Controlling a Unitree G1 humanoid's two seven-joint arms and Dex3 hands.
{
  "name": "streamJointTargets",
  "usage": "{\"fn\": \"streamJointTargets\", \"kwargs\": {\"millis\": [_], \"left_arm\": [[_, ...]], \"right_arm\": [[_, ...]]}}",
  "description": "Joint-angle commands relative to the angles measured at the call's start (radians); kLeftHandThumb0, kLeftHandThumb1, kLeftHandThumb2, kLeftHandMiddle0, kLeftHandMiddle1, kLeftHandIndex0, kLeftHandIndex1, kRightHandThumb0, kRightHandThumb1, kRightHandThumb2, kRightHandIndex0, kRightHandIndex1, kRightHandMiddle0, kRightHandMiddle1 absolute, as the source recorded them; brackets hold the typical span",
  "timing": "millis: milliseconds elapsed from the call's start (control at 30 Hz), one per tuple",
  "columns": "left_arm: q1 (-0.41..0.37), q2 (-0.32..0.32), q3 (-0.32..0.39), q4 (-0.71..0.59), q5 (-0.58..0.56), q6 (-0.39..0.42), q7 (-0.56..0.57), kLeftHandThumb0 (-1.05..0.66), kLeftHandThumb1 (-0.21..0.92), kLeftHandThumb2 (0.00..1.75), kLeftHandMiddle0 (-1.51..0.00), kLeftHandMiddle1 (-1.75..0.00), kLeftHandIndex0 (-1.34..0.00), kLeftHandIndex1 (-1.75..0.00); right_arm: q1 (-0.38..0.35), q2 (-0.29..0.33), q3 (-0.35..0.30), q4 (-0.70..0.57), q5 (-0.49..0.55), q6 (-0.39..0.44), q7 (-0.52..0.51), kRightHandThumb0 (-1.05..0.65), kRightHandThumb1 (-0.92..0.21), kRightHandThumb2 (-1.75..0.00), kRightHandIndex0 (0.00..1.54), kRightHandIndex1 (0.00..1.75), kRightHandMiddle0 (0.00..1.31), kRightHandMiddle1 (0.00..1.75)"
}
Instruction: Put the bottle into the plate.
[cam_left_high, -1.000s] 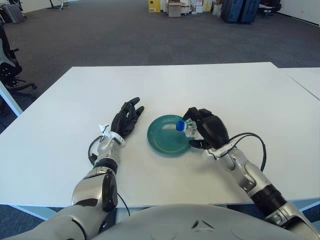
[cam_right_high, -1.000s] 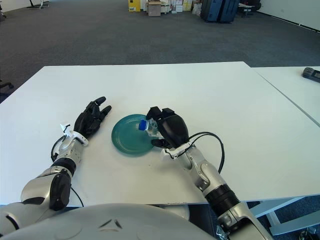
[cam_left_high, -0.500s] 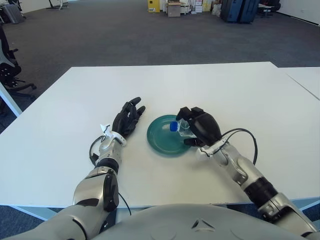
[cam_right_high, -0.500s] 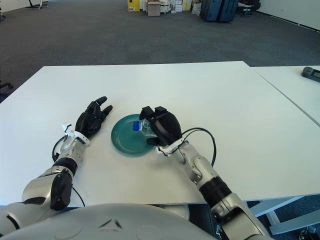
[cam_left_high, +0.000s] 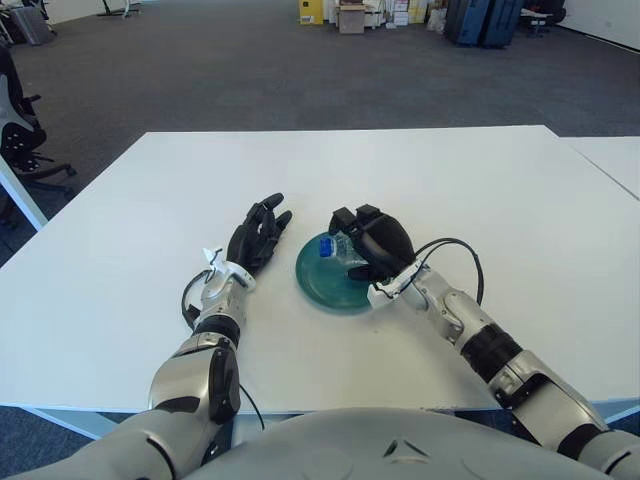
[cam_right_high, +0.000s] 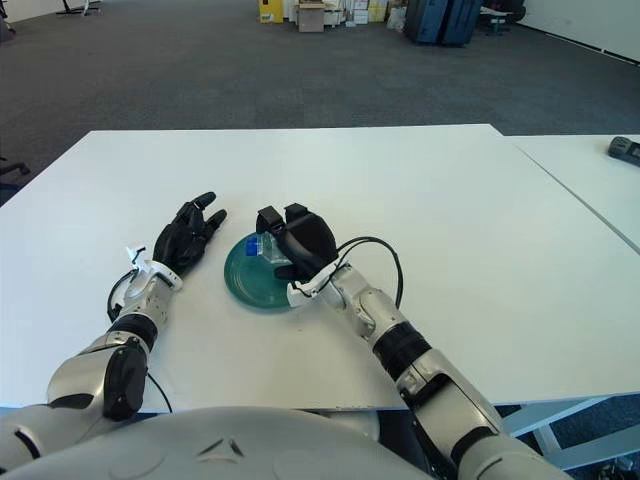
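Since a second ago our right hand has swung left from the plate's right rim to over the green plate, taking the bottle along. We now see that hand above the plate's middle, fingers curled around the clear bottle, gripping it. Bottle lies tilted, its blue cap pointing left, over the plate's inside; we cannot tell whether it touches the plate yet. Plate sits on the white counter a bit toward the near edge, roughly midway between the left and right edges. Our left hand is just left of the plate, palm facing right, fingers stretched out and holding nothing, pointing toward the far edge. A black cable loops off our right wrist.
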Motion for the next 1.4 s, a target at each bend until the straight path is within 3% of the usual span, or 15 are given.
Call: {"fn": "streamJointTargets", "kwargs": {"millis": [0,900,1100,1367], "left_arm": [[0.023,-0.007,-0.006,0.014,0.006,0.034,0.014,-0.66,0.92,0.65,-0.45,-0.48,-0.08,-0.93],[0.033,-0.014,0.006,-0.014,-0.019,0.062,-0.004,-0.65,0.92,0.64,-0.45,-0.43,-0.09,-0.93],[0.033,-0.016,0.011,-0.022,-0.036,0.083,-0.026,-0.64,0.92,0.65,-0.45,-0.42,-0.11,-0.95],[0.031,-0.016,0.010,-0.028,-0.047,0.113,-0.046,-0.65,0.92,0.69,-0.45,-0.41,-0.11,-0.96]], "right_arm": [[-0.056,0.002,-0.001,0.004,-0.016,0.008,-0.030,0.00,-0.09,-1.58,0.78,1.75,0.54,1.75],[-0.118,0.023,0.039,-0.039,-0.073,0.075,0.021,0.00,-0.14,-1.53,0.74,1.75,0.51,1.75],[-0.121,0.046,0.034,-0.001,-0.020,0.041,0.024,0.00,-0.16,-1.51,0.73,1.74,0.50,1.75],[-0.122,0.072,0.006,0.063,0.126,-0.057,0.082,-0.01,-0.25,-1.40,0.64,1.74,0.45,1.73]]}}
